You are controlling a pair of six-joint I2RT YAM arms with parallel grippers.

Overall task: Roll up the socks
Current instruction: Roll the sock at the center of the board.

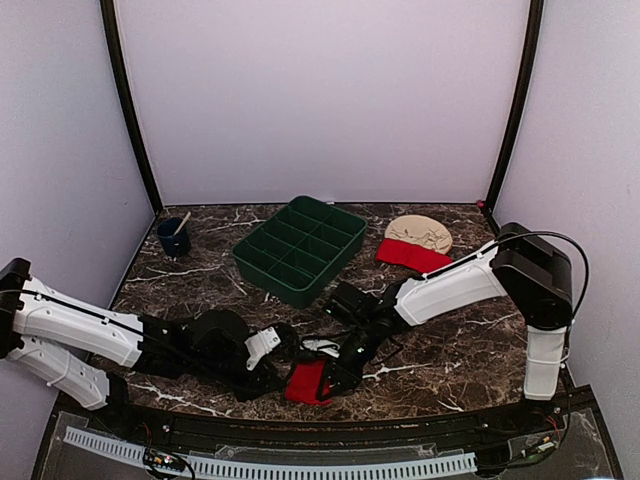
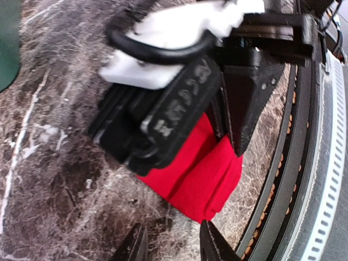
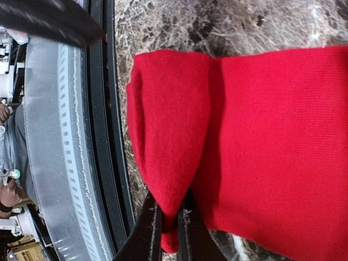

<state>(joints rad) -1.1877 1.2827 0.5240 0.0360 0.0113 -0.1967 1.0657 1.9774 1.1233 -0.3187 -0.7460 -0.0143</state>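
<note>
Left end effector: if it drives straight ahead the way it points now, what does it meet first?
Probably the red sock, lying just ahead of the left end effector; whether it would pass above it is unclear.

Red socks [image 3: 272, 147]: were seen spread flat across most of the frame, with one end folded into a rounded lobe on the left.
Right gripper [image 3: 169, 225]: its two dark fingers [image 3: 145, 234] were clamped tightly on the lower tip of that lobe.
Marble table [image 3: 228, 24]: was seen above the socks and beneath them.
Black edge band [image 3: 111, 136]: was seen just left of the lobe.
Grey slotted strip [image 3: 60, 136]: was seen beyond that band, farther from the socks.
</note>
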